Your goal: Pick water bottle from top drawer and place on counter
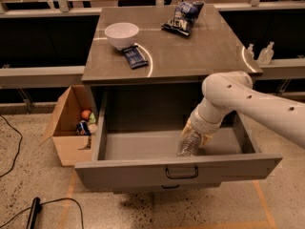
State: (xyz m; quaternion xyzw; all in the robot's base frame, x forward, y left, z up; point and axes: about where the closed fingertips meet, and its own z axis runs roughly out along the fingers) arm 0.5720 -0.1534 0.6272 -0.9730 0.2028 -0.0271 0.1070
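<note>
The top drawer [143,168] stands pulled open, with its dark handle [181,172] at the centre of the front panel. The water bottle [188,146] is inside it, right of centre near the front wall, tilted and clear. My white arm reaches down from the right. My gripper [194,136] is in the drawer, and its tan fingers [186,128] are closed around the upper part of the bottle. The bottle's cap is hidden by the gripper. The counter [190,56] is the glossy grey-brown top above the drawer.
On the counter are a white bowl [122,34], a dark snack bar [134,56] and a blue chip bag [182,17]. Two small pump bottles [265,53] stand on the ledge at the right. An open cardboard box [69,128] with items sits on the floor at the left.
</note>
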